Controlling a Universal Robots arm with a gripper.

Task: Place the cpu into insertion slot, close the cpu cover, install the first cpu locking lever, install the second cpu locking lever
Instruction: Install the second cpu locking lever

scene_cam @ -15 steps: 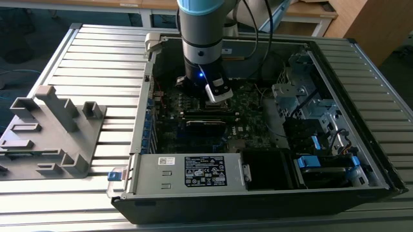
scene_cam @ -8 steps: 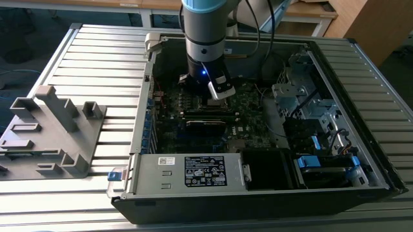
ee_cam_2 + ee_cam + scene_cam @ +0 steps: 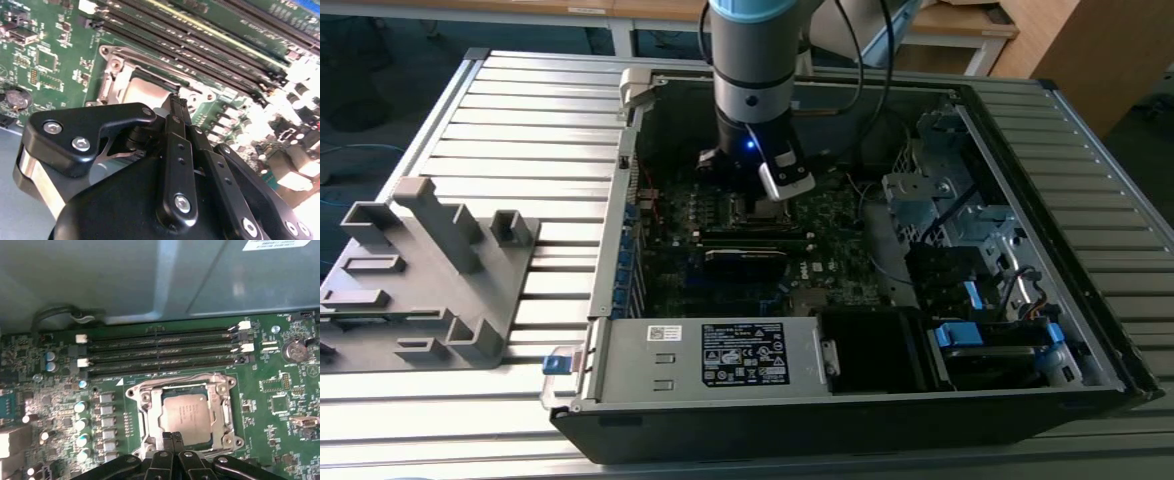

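— So, what holds what in there?

— An open computer case (image 3: 1067, 330) lies on its side on the slatted tabletop (image 3: 520, 120). Inside it sits the green motherboard (image 3: 280, 405), with a grey power supply box (image 3: 707, 355) along the near edge and a drive cage (image 3: 947, 200) with blue clips toward the exterior view's right.

— And the cpu?

— It already lies in the insertion slot (image 3: 226, 412). In the first wrist view the cpu (image 3: 185, 412), silvery-brown on top, sits flat inside the square socket, and the cpu cover (image 3: 150, 405) lies down around it, so the chip shows through the cover's window. In the second wrist view the same chip (image 3: 145, 92) shows pale inside its metal frame (image 3: 107, 85).

— Where is the gripper?

— Right over the socket. In the exterior view the arm (image 3: 754, 60) reaches straight down into the case. In both wrist views the gripper (image 3: 172, 436) has its two black fingers (image 3: 177, 107) pressed together, holding nothing, with the tips at the edge of the cpu cover.

— Anything beside the socket?

— Four long memory slots (image 3: 160, 347) run parallel just beyond it, and a row of small capacitors (image 3: 82, 425) stands to one side. A coin battery (image 3: 294, 349) sits on the board, well apart.

— And outside the case?

— A grey plastic fixture (image 3: 420, 280) rests on the tabletop toward the exterior view's left.
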